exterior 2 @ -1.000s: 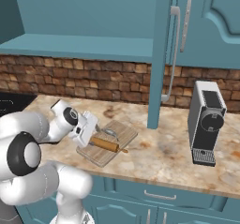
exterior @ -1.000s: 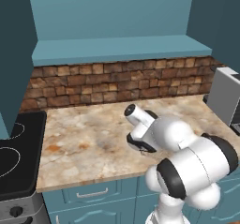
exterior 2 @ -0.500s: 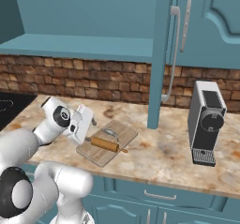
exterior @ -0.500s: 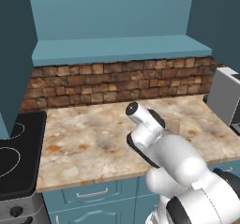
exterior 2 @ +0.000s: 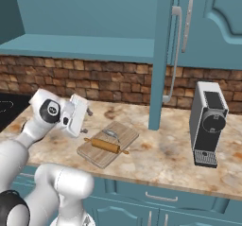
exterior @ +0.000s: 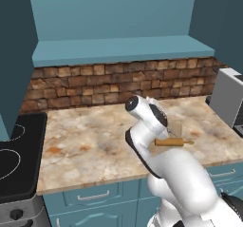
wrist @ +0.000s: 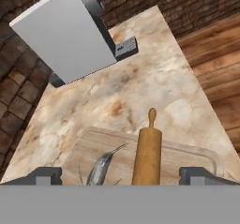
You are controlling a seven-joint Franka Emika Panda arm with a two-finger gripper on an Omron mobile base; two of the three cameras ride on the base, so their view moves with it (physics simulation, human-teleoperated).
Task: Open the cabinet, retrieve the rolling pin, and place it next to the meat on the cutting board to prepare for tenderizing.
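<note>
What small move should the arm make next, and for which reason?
Probably pull the gripper up and away from the board, since the job looks done. The rolling pin lies on the board beside the meat, and the open gripper holds nothing, to the board's left in the right base view.

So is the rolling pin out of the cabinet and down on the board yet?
Yes. The rolling pin lies flat on the cutting board beside the meat, with the open gripper clear of it.
</note>
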